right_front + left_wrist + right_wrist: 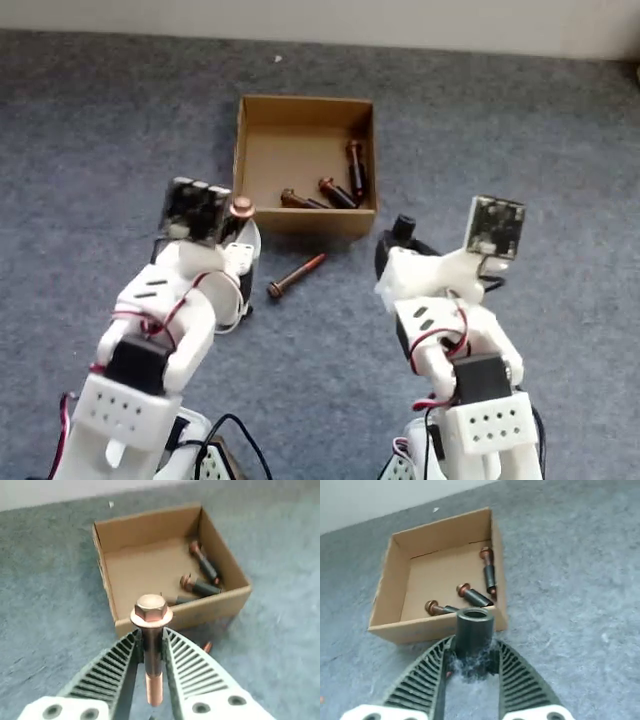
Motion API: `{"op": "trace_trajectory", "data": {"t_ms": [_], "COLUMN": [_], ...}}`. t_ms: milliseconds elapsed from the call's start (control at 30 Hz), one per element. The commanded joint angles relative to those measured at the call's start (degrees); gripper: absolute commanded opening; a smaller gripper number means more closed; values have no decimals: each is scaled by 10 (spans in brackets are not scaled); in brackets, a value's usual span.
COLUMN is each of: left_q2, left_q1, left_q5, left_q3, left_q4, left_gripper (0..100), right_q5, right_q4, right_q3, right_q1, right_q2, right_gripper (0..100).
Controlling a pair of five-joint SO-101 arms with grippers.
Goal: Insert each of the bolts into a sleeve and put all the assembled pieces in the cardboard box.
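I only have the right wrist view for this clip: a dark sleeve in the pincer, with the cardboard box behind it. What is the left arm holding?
Observer: The left pincer is shut on a copper bolt, head up, with the shank between the fingers.
Operator: Are any parts lying outside the box?
Observer: Yes. One loose bolt lies on the carpet just in front of the cardboard box, between the two arms.
Operator: Where is the held bolt relative to the box?
Observer: In the high view it is outside the box at the near left corner. Your sleeve is apart from it, at the near right corner.
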Motion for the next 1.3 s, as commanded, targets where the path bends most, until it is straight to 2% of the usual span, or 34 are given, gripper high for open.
{"op": "trace_trajectory", "data": {"t_ms": [0,200,467,633,867,1100,1267], "left_q2": [-68,-160,-267,-339,-332,-331,-332], "left_q1": [8,15,105,113,115,116,116], "left_q5": [44,85,85,85,85,86,86], "left_q3": [10,55,121,119,112,127,129], "left_q4": [-33,-64,-68,-69,-96,-105,-120], "left_gripper": [5,5,5,5,6,6,6], "right_q5": [31,36,40,127,174,258,316], "right_q4": [-19,-20,-113,-166,-233,-302,-298], "right_q3": [9,51,146,211,320,369,378], "right_q1": [-39,-83,-109,-153,-189,-225,-250], "right_q2": [-51,-133,-191,-232,-336,-328,-327], "right_gripper": [5,5,5,5,5,5,5]}}
